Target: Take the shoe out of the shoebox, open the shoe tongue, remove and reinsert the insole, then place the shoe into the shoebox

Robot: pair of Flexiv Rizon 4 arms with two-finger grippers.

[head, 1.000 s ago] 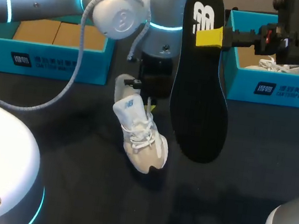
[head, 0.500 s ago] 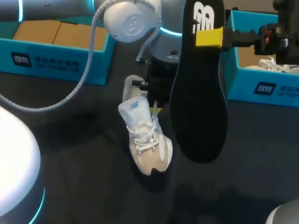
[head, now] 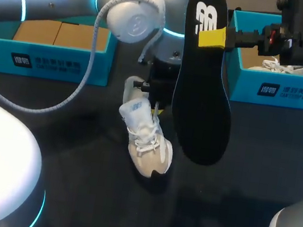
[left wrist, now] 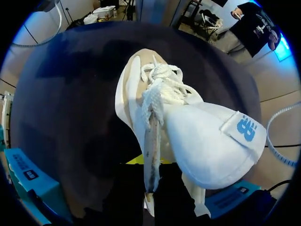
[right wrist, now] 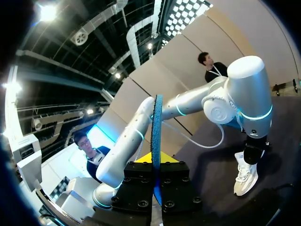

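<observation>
Left gripper is pinched on the shoe at its rear opening. The toe points away from the fingers and down toward the table; I cannot tell whether it touches. Over the last second the left arm has carried the shoe a little toward the insole, then nearly stopped. Right gripper stays clamped on the insole near its upper end, unmoved, with the insole hanging below it. Judgement: the insole is out and the arms are lining up for reinsertion.
</observation>
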